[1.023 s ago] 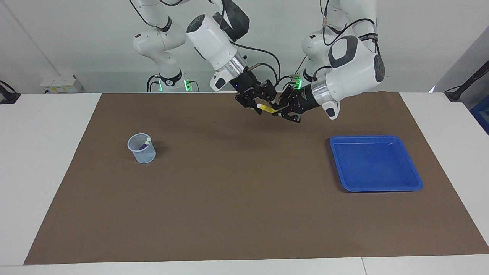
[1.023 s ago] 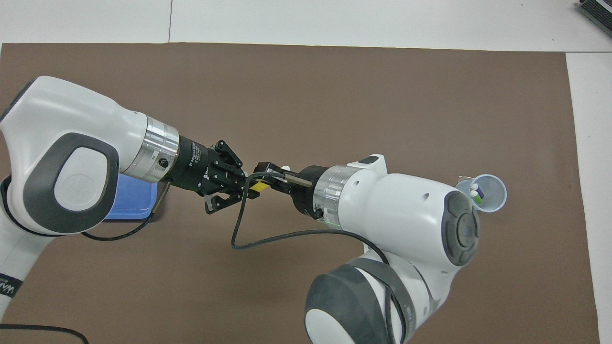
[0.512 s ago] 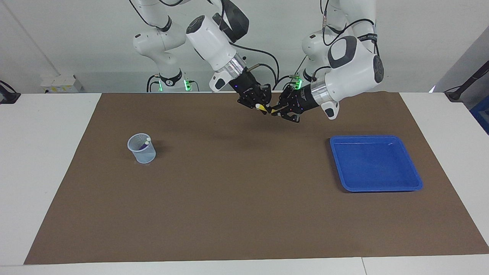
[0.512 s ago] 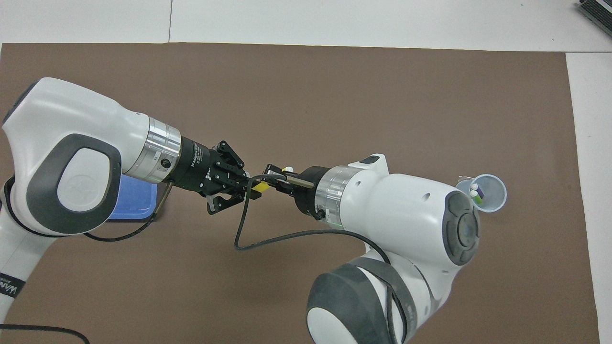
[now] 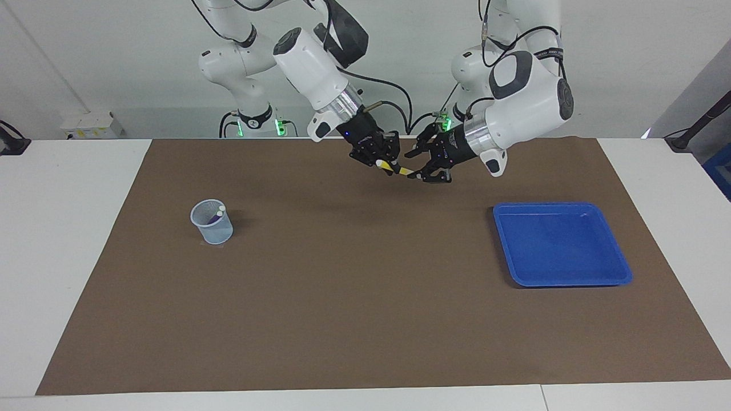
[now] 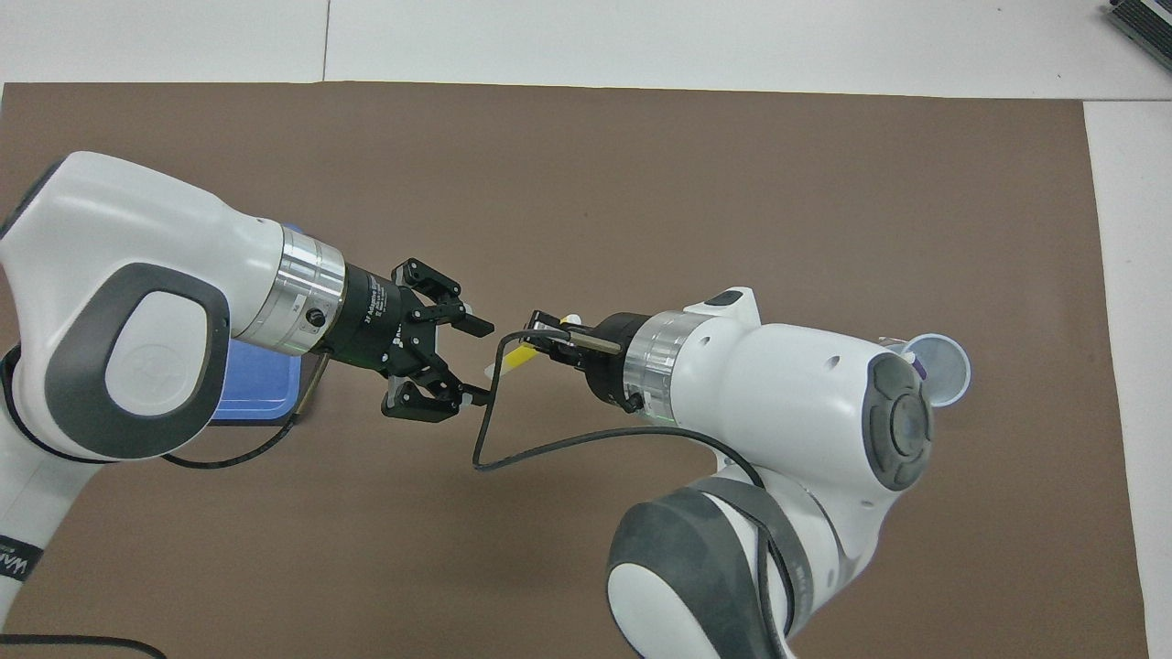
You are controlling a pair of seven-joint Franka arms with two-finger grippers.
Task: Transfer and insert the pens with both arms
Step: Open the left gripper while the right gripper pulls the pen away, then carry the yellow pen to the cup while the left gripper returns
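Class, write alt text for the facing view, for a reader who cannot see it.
Above a brown mat, the right hand grips a yellow pen while the left hand, fingers spread, sits open at the pen's other end. A small cup holding pens stands toward the right arm's end, a blue tray toward the left arm's.

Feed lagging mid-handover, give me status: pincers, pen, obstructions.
Left pincer open, clear of pen, over the mat. Right pincer shut on yellow pen. Cup at right arm's end, nothing in the way.

The left claw [image 6: 478, 359] is spreading open off the yellow pen [image 6: 518, 357], leaving it gripped by the right claw [image 6: 542, 328].
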